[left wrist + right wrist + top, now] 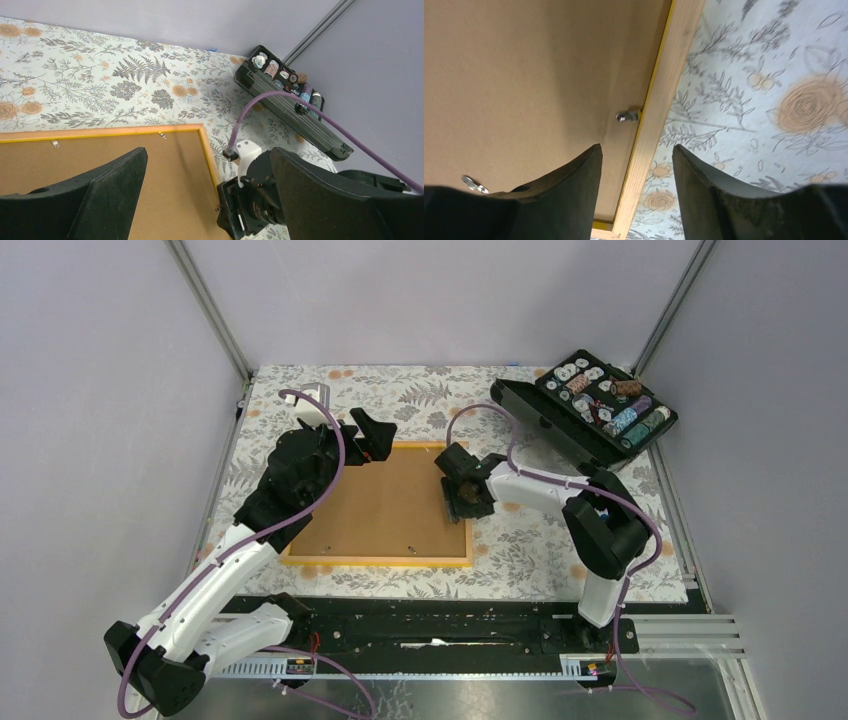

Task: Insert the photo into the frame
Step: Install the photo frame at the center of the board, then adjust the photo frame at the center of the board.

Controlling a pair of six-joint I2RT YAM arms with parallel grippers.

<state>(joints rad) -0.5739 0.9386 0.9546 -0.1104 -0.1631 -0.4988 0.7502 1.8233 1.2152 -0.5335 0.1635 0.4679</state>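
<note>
The photo (385, 502), brown back up, is seen lying inside the frame (380, 562). The left gripper (207, 151) is spread open and empty, and the right gripper is closing at the frame's edge. Securing appears to be in hand: the clip (628, 116) probably needs to be turned next.

No word, number or brand can be read in any view. The round parts in the black case (603, 407) at the far right show only patterns too small to make out, and the small tags (297, 667) on the rail at the near edge are blurred. The photo (385, 502) shows only its plain brown reverse.
</note>
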